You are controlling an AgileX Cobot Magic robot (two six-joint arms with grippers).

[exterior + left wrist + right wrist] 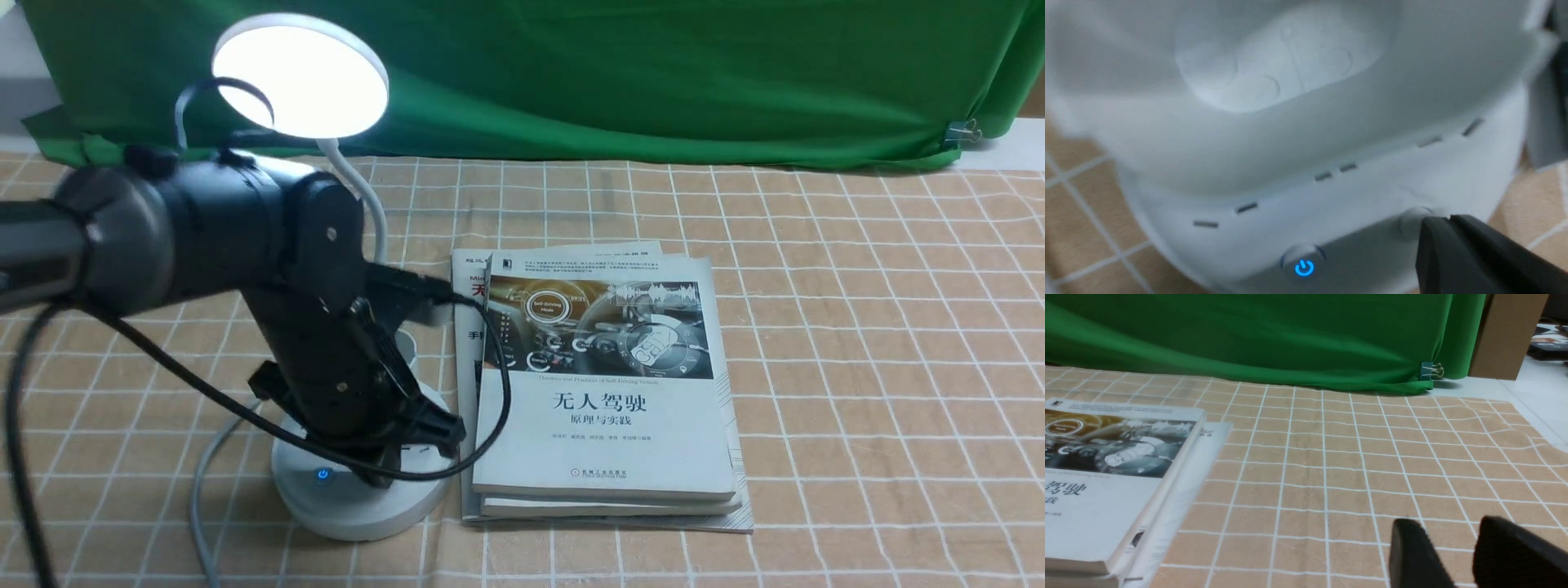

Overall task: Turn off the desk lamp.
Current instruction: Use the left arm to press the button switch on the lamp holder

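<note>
Can't see much of the lamp's base [359, 518] behind the left arm [326, 351], lower left of the front view, nor the lower gooseneck [371, 200]. Lose the rest of that arm past the left edge. Find only blur on the near rim of the cup holder [1274, 155] in the left wrist view, and on the right jaws, cut off in theirs. Can't read the small print on the top book [604, 457], centre front.

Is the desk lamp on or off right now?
On: the desk lamp's disc head glows bright white, and the power button on its base shows a lit blue symbol.
</note>
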